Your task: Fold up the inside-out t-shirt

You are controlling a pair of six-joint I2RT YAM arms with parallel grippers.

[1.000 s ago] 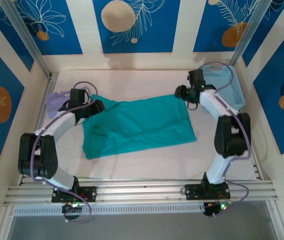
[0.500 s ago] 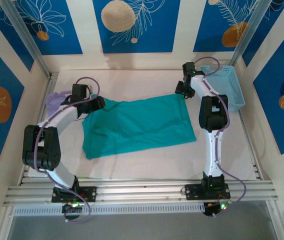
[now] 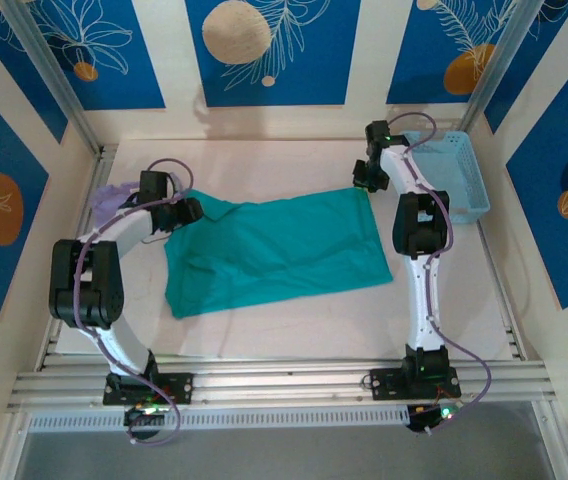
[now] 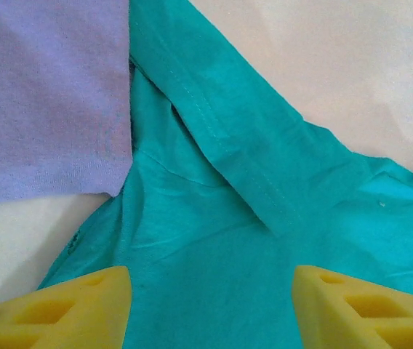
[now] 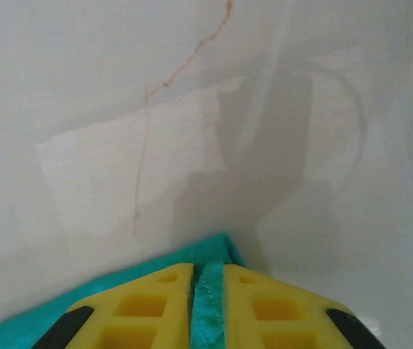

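Observation:
The inside-out t-shirt (image 3: 274, 250) lies spread flat, teal-green, across the middle of the table. My left gripper (image 3: 189, 210) hovers over its far left corner by a sleeve. In the left wrist view that gripper (image 4: 212, 309) is open, its yellow fingers (image 4: 68, 313) wide apart above the teal fabric (image 4: 214, 240) and a stitched sleeve hem (image 4: 228, 145). My right gripper (image 3: 364, 182) sits at the shirt's far right corner. In the right wrist view it (image 5: 208, 291) is shut on a pinched strip of teal hem (image 5: 217, 251).
A lavender garment (image 3: 112, 200) lies at the table's left edge, touching the shirt's sleeve; it shows large in the left wrist view (image 4: 46, 94). A light blue basket (image 3: 454, 175) stands at the back right, close to the right arm.
The right arm has reached farther back and left, and its gripper has closed on the shirt's far right corner. The left gripper has shifted slightly left and stays open.

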